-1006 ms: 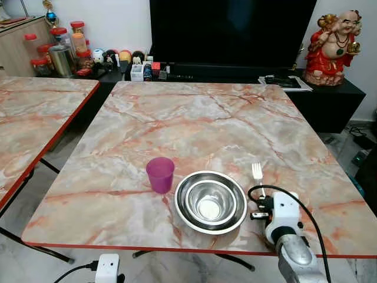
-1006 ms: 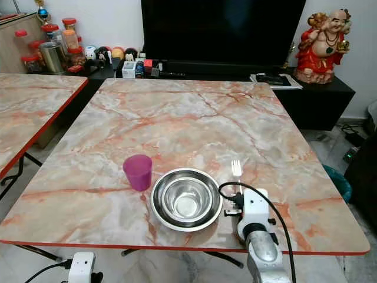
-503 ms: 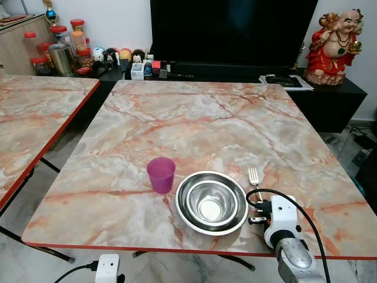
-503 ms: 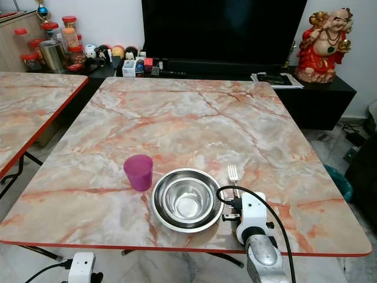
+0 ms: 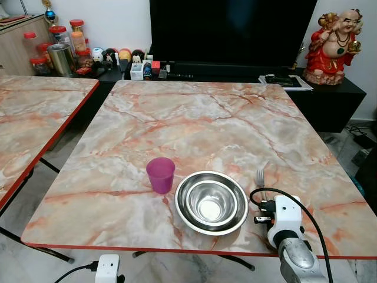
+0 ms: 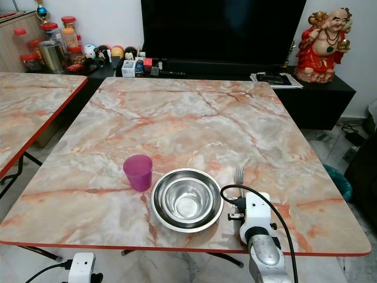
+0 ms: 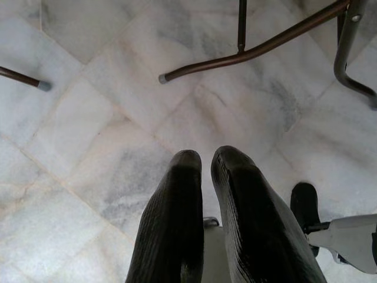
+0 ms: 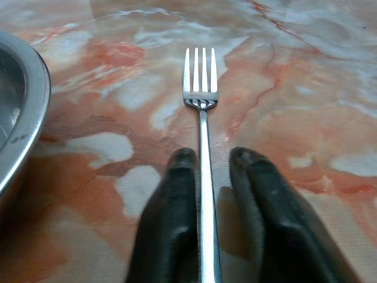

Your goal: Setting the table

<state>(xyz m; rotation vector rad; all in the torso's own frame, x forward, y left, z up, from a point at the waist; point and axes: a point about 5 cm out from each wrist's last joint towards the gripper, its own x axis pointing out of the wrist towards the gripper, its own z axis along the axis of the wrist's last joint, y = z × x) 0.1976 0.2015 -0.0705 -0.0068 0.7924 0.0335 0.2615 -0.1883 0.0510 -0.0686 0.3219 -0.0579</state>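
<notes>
The fork (image 8: 201,112) lay flat on the marble table (image 5: 194,124), just right of the steel bowl (image 5: 211,202), tines pointing away from the robot. A purple cup (image 5: 160,174) stood just left of the bowl.

The right gripper (image 8: 206,159) sat low over the fork handle with one finger on each side. The fingers (image 8: 177,177) were slightly spread, and a small gap showed on the right of the handle. Whether they actually pinched the handle was hard to tell; it looked like a release or a light straddle.

The step in hand was probably placing the fork beside the bowl. To do it well: open the fingers a bit wider, lift straight up or back along the handle line so the fork didn't skew, and keep the wrist clear of the bowl rim.

The left gripper (image 7: 203,162) hung idle over the tiled floor (image 7: 88,118), its fingers nearly together and holding nothing.
</notes>
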